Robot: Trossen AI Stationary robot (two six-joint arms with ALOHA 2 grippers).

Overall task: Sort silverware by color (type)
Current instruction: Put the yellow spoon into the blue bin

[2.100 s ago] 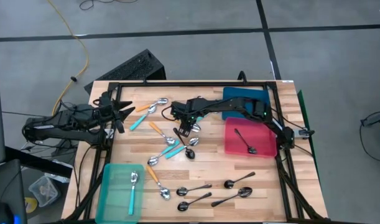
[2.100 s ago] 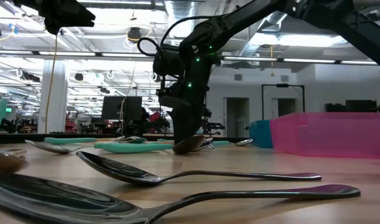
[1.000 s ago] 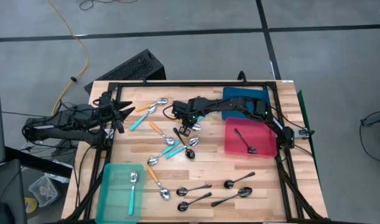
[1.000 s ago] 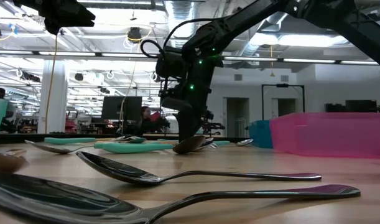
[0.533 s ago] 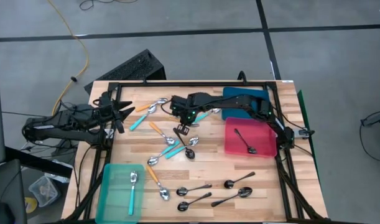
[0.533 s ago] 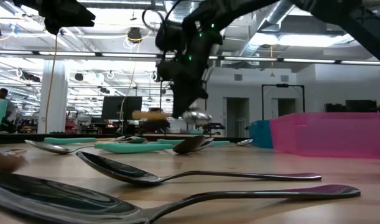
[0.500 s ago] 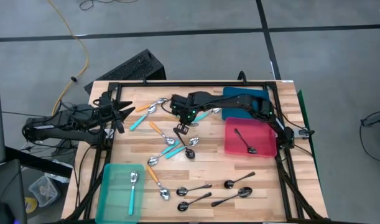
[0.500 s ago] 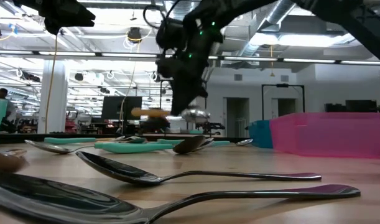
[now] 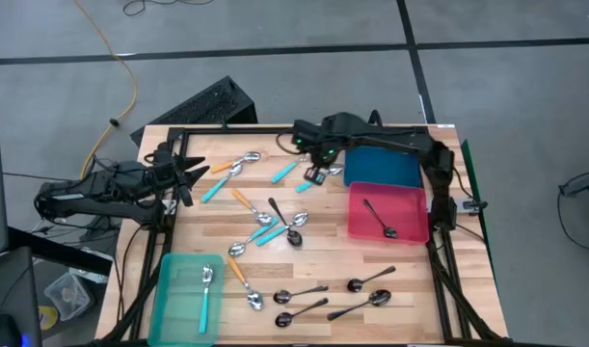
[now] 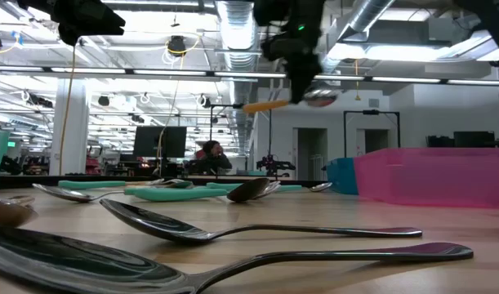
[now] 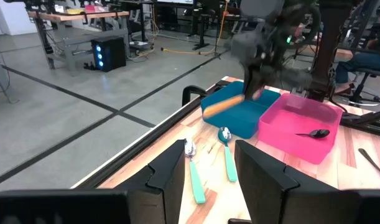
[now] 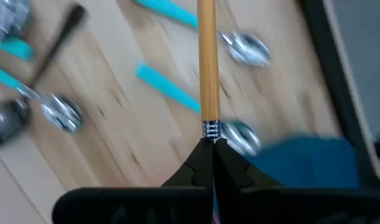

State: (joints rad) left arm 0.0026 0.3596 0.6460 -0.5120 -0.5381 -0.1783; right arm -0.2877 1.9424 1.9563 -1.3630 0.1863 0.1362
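My right gripper (image 9: 316, 172) hangs high over the table's far side, just left of the blue tray (image 9: 383, 162). It is shut on an orange-handled spoon (image 10: 265, 105), whose orange handle (image 12: 206, 62) sticks out past the fingers. Other silverware lies spread on the wood: teal-handled spoons (image 9: 227, 173), orange-handled spoons (image 9: 238, 270) and dark spoons (image 9: 304, 294). My left gripper (image 9: 193, 173) waits open at the table's left edge, above the surface, with nothing between its fingers (image 11: 171, 177). My right gripper pinches the spoon between its two fingers at the neck (image 12: 211, 132), where the orange handle meets the metal. The fingers come from above, pointing steeply down, and lie across the spoon. The spoon hangs roughly level, lifted clear of the table, with its bowl (image 10: 321, 98) on the other side.
A pink tray (image 9: 410, 229) at the right holds one dark spoon. A teal tray (image 9: 174, 299) at the front left holds one teal-handled spoon. A black frame (image 9: 275, 127) runs around the table's edges.
My right gripper has risen from the middle of the table, taking the orange-handled spoon with it, and has swung toward the far right, to beside the blue tray. The spoon, which lay on the wood, now hangs clear and about level.
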